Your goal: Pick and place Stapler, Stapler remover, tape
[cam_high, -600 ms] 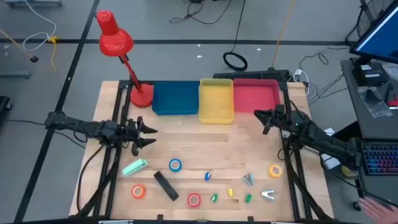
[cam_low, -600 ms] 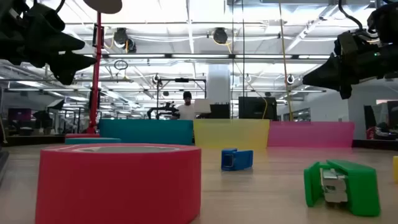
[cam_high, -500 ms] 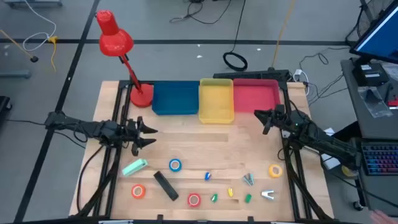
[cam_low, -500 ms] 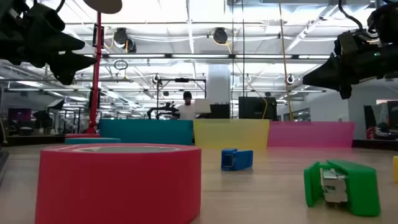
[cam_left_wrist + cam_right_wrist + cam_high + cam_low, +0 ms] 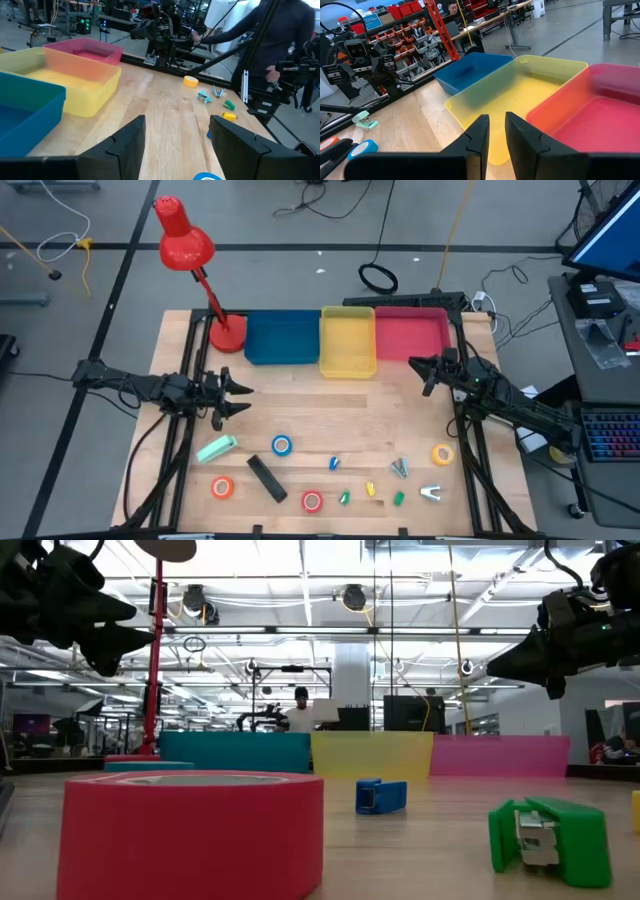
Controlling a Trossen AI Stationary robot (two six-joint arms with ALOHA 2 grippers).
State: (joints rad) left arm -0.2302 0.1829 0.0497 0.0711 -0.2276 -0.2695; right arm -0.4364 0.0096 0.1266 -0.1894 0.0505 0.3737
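left gripper (image 5: 243,399) hangs above the left side of the wooden table (image 5: 300,415), fingers spread wide, nothing between them. mint stapler (image 5: 216,448) sits just below-front of it, blue tape (image 5: 281,445) a bit further toward centre, black stapler (image 5: 267,478) beyond that near the front edge, with orange tape (image 5: 222,488) and red tape (image 5: 312,501) on either side. right gripper (image 5: 428,371) hovers beside the pink bin (image 5: 411,333), fingers nearly pressed together with a thin gap, holding nothing. yellow tape (image 5: 443,454) lies well in front of it, silver staple remover (image 5: 431,493) further on at the front edge. yellow bin (image 5: 348,340) and blue bin (image 5: 282,337) lie between the two grippers at the back, red lamp (image 5: 185,242) behind the left one.
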